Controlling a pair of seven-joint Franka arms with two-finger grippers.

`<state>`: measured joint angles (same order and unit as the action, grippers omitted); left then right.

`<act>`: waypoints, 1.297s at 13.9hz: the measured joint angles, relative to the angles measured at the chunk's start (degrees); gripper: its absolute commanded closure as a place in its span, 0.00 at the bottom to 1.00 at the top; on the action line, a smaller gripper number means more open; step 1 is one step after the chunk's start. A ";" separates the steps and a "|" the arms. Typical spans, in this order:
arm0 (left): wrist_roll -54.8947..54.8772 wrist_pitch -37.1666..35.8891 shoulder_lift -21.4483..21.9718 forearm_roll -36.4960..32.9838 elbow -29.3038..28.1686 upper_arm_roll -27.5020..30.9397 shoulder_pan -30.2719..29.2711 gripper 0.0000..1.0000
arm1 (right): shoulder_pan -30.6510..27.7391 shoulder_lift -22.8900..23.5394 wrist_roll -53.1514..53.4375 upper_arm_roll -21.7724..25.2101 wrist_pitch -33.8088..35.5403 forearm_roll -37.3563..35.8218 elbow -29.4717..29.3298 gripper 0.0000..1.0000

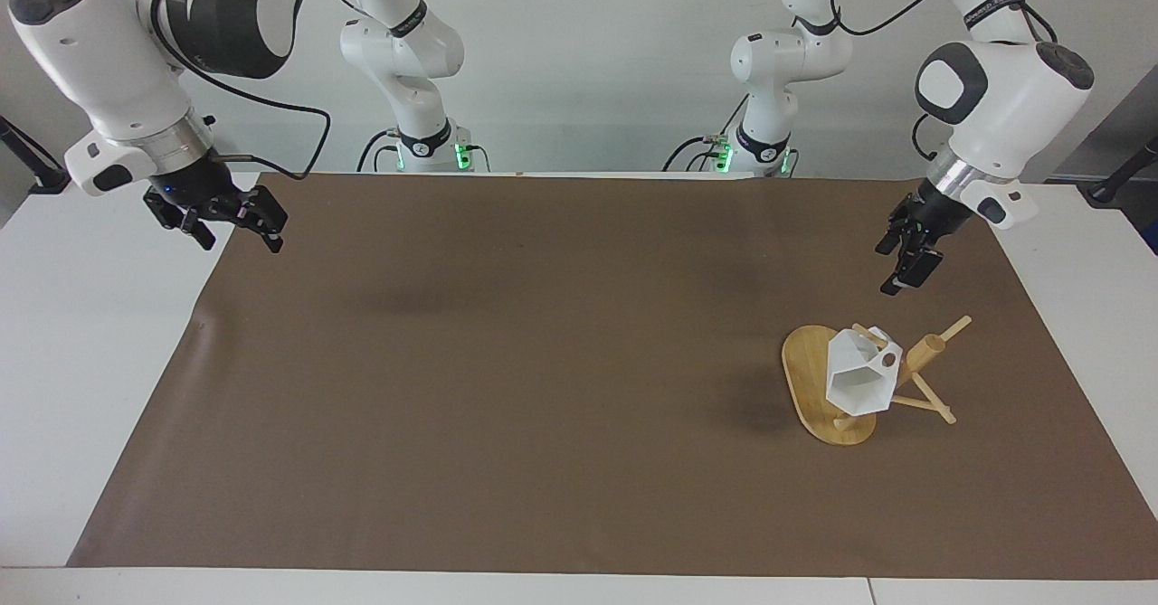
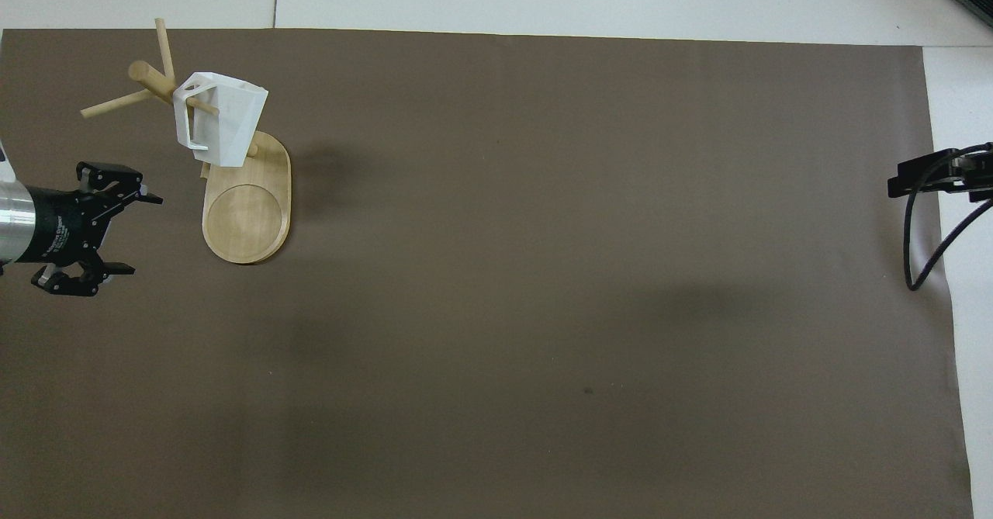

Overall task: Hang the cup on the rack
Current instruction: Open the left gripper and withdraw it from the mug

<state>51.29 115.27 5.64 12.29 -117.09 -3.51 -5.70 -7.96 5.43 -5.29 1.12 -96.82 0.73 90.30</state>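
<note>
White faceted cup point(image 1: 859, 377) hangs by its handle on a peg of the bamboo rack point(image 1: 819, 386), at the left arm's end. Left gripper point(image 2: 103, 228), fingers wide and empty, hovers at its seven o'clock; it should retreat without touching the pegs. Right gripper point(image 1: 237, 226) waits, spread open.

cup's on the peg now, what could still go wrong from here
The cup hangs by its handle on one thin peg of the rack, tilted, so a jolt might slide it off. The left gripper, open, is up over the mat close to the rack's pegs; a stray swing could clip one. The right gripper waits, open.
</note>
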 measured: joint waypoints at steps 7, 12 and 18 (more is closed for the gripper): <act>-28.10 -7.96 1.41 -8.62 2.53 -0.58 0.04 0.00 | 0.43 0.00 0.00 -0.03 0.00 0.00 0.06 0.00; -51.60 -12.92 1.93 -9.64 4.48 -0.98 0.11 0.00 | 0.64 0.00 0.00 -0.03 0.00 0.00 0.06 0.00; -56.12 -19.31 1.75 -13.45 11.59 -2.80 0.37 0.00 | 0.64 0.00 0.00 -0.03 0.00 0.00 0.06 0.00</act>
<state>-4.83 95.96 7.39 -1.16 -105.50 -6.31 -5.33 -7.33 5.43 -5.29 1.09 -96.82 0.74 90.36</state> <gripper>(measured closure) 0.000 0.000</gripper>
